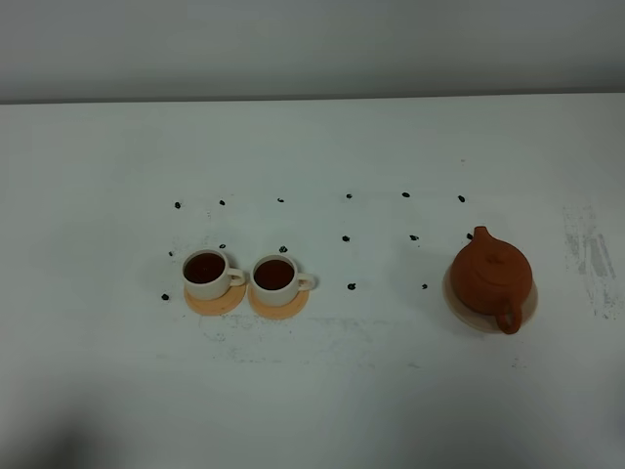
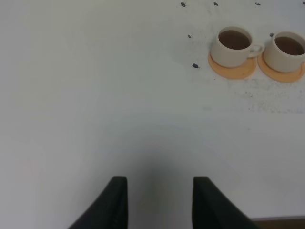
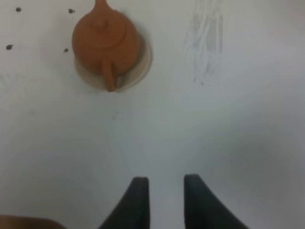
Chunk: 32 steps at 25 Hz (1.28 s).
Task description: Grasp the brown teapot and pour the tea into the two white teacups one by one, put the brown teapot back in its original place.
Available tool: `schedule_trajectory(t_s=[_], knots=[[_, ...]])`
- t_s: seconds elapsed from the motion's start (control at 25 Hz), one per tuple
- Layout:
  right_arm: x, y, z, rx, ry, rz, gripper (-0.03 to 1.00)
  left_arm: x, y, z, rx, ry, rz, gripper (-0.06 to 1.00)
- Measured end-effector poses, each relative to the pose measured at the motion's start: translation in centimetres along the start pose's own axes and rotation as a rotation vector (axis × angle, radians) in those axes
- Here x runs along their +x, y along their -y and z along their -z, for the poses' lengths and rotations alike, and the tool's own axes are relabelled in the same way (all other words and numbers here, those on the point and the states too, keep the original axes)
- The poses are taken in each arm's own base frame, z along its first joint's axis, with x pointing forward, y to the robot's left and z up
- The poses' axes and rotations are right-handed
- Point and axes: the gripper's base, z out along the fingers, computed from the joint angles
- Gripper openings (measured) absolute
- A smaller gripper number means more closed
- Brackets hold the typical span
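The squat reddish-brown clay teapot (image 1: 491,276) sits on its pale beige round saucer (image 1: 459,298) at right of the white desk (image 1: 312,391). Two cream-white ceramic teacups (image 1: 207,274) (image 1: 277,278), dark inside, rest on orange coasters (image 1: 215,300) centre-left. Both sets of black fingers (image 2: 114,202) (image 3: 137,202) stand apart, empty.

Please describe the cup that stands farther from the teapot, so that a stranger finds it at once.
On the white table, look left of the brown teapot to two white cups on orange coasters. It is the outer cup, farthest from the teapot; its neighbour stands between them.
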Motion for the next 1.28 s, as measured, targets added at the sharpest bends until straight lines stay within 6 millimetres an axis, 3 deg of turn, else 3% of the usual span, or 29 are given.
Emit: schedule_trajectory(t_s=[0.28, 0.6, 1.28], knots=[[2.8, 0.0, -1.0, 0.008, 0.038, -0.007, 0.17, 0.0, 0.0, 0.0, 0.0, 0.0, 0.0, 0.31], [3.5, -0.2, 0.0, 0.02, 0.123, 0.021, 0.17, 0.0, 0.0, 0.0, 0.0, 0.0, 0.0, 0.31], [3.6, -0.2, 0.1, 0.02, 0.129, 0.022, 0.17, 0.0, 0.0, 0.0, 0.0, 0.0, 0.0, 0.31]])
